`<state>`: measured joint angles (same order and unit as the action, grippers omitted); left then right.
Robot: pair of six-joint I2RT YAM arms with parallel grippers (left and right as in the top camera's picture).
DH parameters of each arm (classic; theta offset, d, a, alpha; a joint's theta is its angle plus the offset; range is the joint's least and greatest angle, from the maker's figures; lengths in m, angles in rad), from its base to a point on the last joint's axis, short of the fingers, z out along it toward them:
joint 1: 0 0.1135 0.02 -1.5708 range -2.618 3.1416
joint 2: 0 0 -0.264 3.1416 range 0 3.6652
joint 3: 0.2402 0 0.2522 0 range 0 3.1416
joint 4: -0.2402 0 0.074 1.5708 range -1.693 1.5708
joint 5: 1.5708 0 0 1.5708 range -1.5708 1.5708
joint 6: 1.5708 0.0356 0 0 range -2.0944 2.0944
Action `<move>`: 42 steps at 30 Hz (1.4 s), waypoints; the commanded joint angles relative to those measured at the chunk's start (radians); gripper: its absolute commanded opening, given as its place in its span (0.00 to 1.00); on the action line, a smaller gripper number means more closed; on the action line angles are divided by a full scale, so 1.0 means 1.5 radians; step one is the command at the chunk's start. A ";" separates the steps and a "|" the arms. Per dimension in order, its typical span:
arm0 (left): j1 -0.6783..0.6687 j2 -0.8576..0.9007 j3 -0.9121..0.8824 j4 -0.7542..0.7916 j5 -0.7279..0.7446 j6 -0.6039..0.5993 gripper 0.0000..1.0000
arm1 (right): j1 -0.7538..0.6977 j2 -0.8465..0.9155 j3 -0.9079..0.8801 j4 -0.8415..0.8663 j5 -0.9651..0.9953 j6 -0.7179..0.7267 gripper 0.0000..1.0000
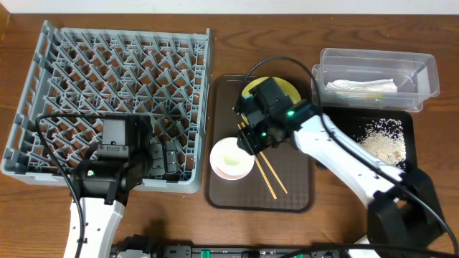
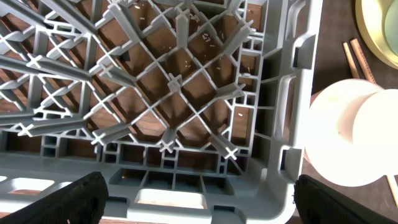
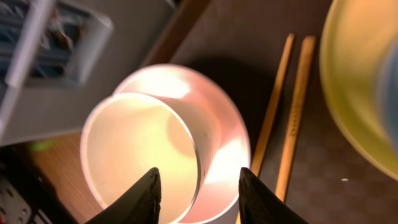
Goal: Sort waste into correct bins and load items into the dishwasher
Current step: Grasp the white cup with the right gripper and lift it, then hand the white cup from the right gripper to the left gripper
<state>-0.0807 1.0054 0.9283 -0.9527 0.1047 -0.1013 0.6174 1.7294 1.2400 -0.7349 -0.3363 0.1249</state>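
Observation:
On the brown serving tray (image 1: 294, 197) a small white cup (image 1: 231, 153) stands inside a whitish bowl (image 1: 229, 174). Beside them lie two wooden chopsticks (image 1: 271, 175), with a yellow plate (image 1: 290, 89) behind. My right gripper (image 1: 252, 136) is closing on the rim of the cup. In the right wrist view its fingers (image 3: 200, 193) straddle the right wall of the cup (image 3: 143, 155), one finger over the cup's inside and the other over the bowl (image 3: 230, 155). My left gripper (image 1: 168, 159) is open and empty over the front right corner of the dish rack (image 1: 115, 72). The light blue bowl and the wrapper do not show clearly.
A clear tub (image 1: 423, 72) at the back right holds a white napkin (image 1: 362, 87). In front of it a black tray (image 1: 405, 122) holds crumbs (image 1: 384, 140). The left wrist view shows the rack's rim (image 2: 280, 93) and the bowl (image 2: 348, 134) just past it.

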 commanded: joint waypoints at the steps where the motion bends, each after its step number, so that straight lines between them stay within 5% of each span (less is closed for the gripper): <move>1: -0.002 -0.001 0.015 0.000 -0.005 -0.001 0.98 | 0.020 0.037 -0.008 -0.001 0.017 0.030 0.20; 7: -0.002 -0.001 0.015 -0.001 -0.005 -0.001 0.98 | 0.021 0.068 -0.008 0.001 0.017 0.054 0.01; 19: -0.002 0.000 0.015 0.032 0.028 -0.034 0.98 | -0.050 -0.006 0.082 -0.032 0.017 0.054 0.01; 24: -0.002 0.001 0.015 0.107 0.168 -0.034 0.98 | -0.123 -0.066 0.116 -0.021 -0.039 0.057 0.01; 33: -0.002 0.030 0.015 0.394 0.526 -0.035 0.98 | -0.209 -0.080 0.115 0.110 -0.382 0.102 0.01; 42: -0.002 0.045 0.015 0.576 0.718 -0.067 0.98 | -0.203 -0.080 0.115 0.228 -0.615 0.170 0.01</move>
<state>-0.0822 1.0714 0.9340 -0.1219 1.0134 -0.1806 0.3096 1.6112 1.4071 -0.4274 -1.0542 0.3202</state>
